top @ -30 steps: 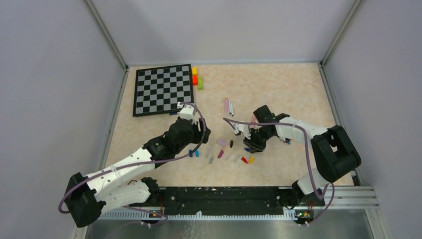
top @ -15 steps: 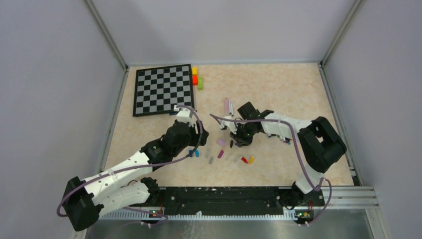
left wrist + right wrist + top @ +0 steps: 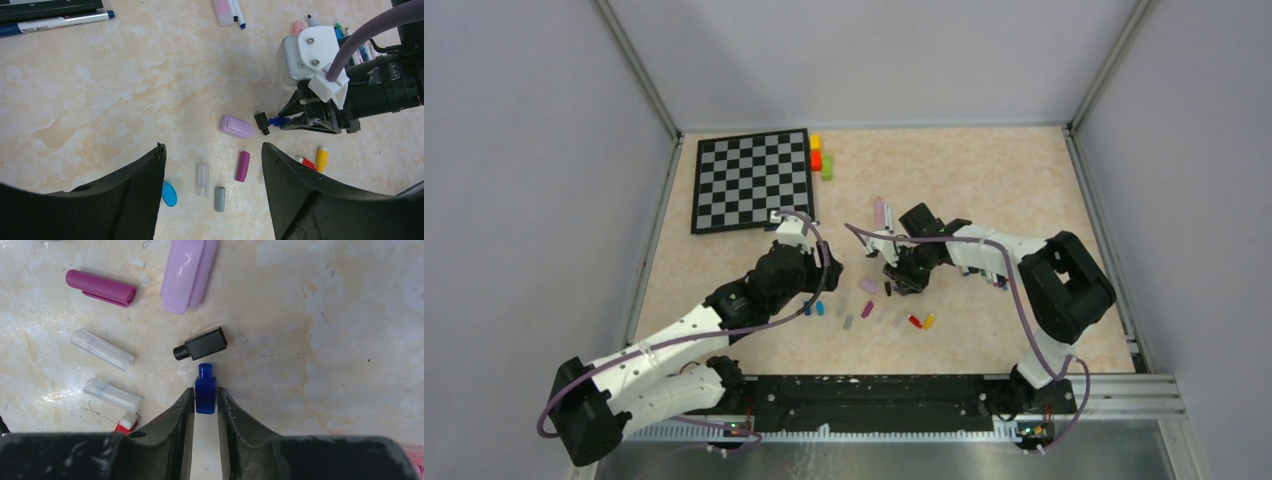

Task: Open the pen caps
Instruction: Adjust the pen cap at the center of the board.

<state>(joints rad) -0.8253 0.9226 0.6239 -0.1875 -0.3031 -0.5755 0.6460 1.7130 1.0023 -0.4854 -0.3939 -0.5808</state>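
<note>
My right gripper [image 3: 902, 281] is low over the table and shut on a dark blue pen cap [image 3: 205, 389], which also shows in the left wrist view [image 3: 276, 121]. A black cap [image 3: 201, 346] lies just beyond the blue cap's tip. Loose caps lie around: lilac [image 3: 189, 270], magenta [image 3: 101, 287], two clear ones [image 3: 102, 349], red [image 3: 306, 162], yellow [image 3: 320, 157], grey [image 3: 219, 198]. My left gripper [image 3: 214, 150] hangs open and empty above these caps. A pink highlighter [image 3: 880, 212] lies farther back. Several pens [image 3: 984, 274] lie beside the right arm.
A chessboard [image 3: 752, 180] lies at the back left, with a white pen with blue ends [image 3: 55, 22] along its near edge. Yellow, red and green blocks [image 3: 816, 152] stand next to the board. Grey walls enclose the table on three sides.
My right gripper has moved left low over the table to the black cap. My left arm has shifted slightly left.
</note>
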